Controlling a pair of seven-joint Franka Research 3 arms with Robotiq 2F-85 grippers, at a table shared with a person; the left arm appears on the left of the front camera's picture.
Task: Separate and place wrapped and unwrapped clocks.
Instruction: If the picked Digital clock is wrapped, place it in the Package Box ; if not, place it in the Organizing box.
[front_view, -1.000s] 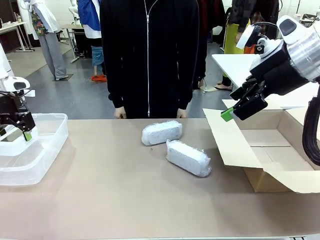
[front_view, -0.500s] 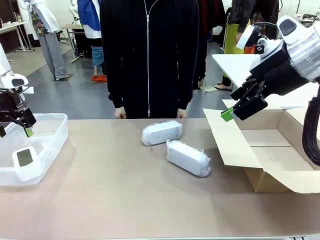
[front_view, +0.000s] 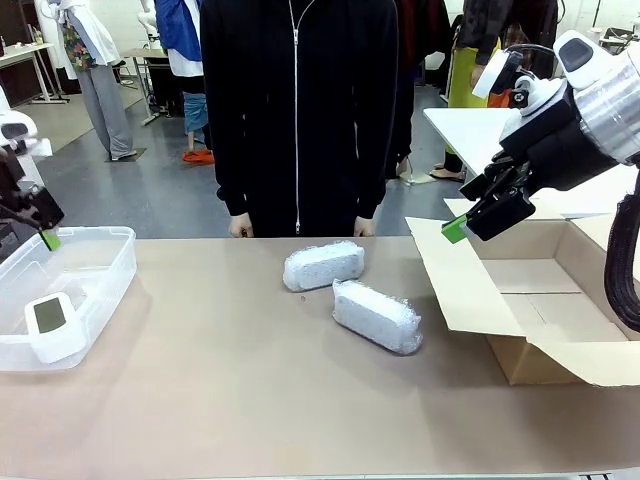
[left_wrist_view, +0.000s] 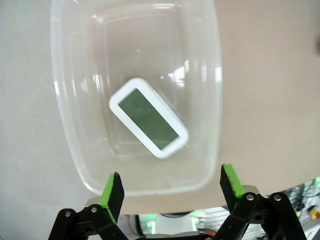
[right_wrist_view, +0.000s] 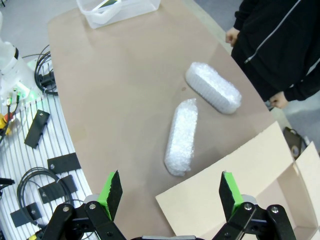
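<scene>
The white, black-jointed right arm (front_view: 605, 105) is showing green pads (front_view: 455, 229); the person (front_view: 330, 120) is wearing a black zipped jacket (front_view: 250, 90).

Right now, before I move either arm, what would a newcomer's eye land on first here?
Two bubble-wrapped bundles lie mid-table in front of the person, the far bundle and the near bundle close together. At the left, the bare white clock sits in the clear tub under the open left claw. At the right, the open right claw hangs above a flap of the open cardboard box.
</scene>
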